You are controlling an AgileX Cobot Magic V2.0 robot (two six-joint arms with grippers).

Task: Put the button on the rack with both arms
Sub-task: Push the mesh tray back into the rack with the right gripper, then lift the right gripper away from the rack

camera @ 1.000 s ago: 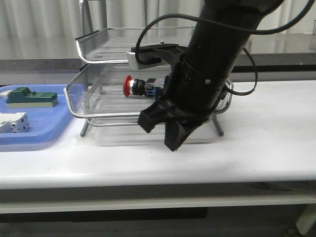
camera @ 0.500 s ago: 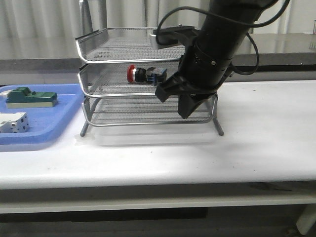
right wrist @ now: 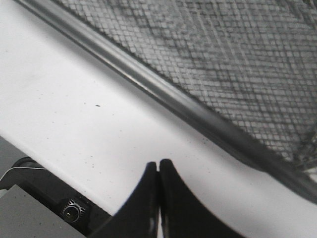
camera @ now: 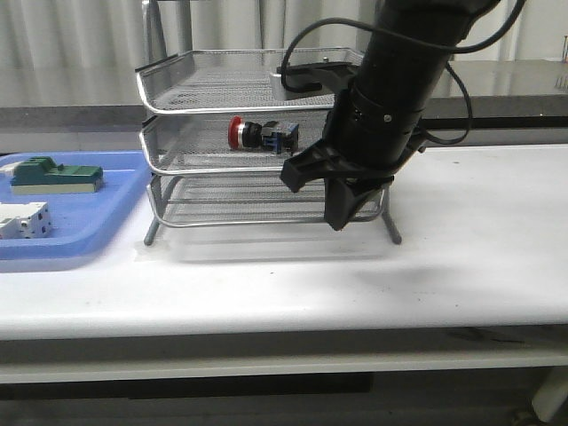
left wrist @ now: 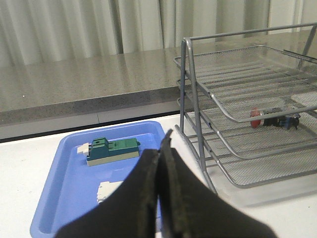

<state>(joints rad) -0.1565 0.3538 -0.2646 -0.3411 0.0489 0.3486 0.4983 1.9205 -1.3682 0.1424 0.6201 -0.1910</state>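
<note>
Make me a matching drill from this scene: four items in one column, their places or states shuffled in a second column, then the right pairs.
Items
1. red-capped push button
2. green block
3. right gripper
4. silver wire-mesh rack

Places or states
A. fingers closed, holding nothing, over the white table by the rack's edge
B. lying on its side on the middle tier
C. standing on the table beside the tray
D. lying in the blue plastic tray

Pairs: 1-B, 2-D, 3-A, 4-C

Lab/workshop: white bench (camera: 461,266), grey counter (left wrist: 74,89), curtain backdrop (left wrist: 59,25).
</note>
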